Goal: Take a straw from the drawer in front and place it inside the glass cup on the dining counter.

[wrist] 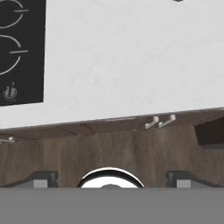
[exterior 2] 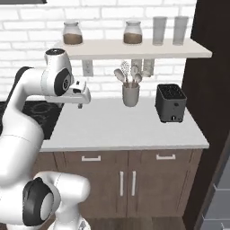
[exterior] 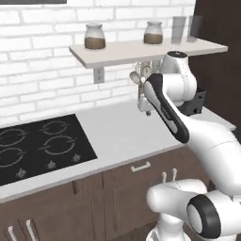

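**Open gripper above the counter, drawer shut**

The gripper point(wrist: 111, 177) is seen with its jaws spread wide, and nothing is held between them. In the right base view the gripper point(exterior 2: 81, 101) is held above the white counter point(exterior 2: 126, 128), over its left part, and it is pointed down. The black cooktop point(exterior: 40, 148) is set into the counter at its left end. The drawer point(exterior 2: 91, 158) is found just under the front edge of the counter, fully shut. At the back of the counter a utensil holder point(exterior 2: 130, 95) and a toaster point(exterior 2: 170, 103) are placed. Above the counter a shelf point(exterior 2: 103, 48) is fixed to the brick wall.
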Motion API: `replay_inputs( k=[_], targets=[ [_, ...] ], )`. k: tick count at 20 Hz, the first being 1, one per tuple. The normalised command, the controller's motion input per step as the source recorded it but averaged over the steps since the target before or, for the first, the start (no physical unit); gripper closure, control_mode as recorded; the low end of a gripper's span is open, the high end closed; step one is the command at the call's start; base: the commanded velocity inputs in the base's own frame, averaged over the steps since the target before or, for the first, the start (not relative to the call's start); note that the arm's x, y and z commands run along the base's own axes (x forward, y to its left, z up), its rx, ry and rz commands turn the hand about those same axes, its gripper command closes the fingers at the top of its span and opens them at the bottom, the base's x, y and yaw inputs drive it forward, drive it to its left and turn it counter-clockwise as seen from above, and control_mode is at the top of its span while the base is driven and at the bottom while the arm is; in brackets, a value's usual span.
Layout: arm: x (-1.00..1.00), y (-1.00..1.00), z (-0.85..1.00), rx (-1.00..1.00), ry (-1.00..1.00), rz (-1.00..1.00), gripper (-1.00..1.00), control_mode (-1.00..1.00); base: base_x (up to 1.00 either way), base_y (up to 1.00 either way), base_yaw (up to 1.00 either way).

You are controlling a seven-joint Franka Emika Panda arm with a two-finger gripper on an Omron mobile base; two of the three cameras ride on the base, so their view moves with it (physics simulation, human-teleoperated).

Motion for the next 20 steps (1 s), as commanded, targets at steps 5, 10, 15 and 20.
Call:
replay_inputs(
  k=[5, 10, 15, 20],
  targets=[
    [0.00, 0.00, 0.00, 0.00, 0.00, 0.00, -1.00, 1.00, 0.04, 0.67, -0.67],
    [0.00, 0.00, 0.00, 0.00, 0.00, 0.00, -1.00, 1.00, 0.07, 0.63, -0.68],
    [0.00, 0.00, 0.00, 0.00, 0.00, 0.00, -1.00, 1.00, 0.02, 0.66, -0.66],
    [0.00, 0.00, 0.00, 0.00, 0.00, 0.00, -1.00, 1.00, 0.00, 0.73, -0.61]
  ],
)
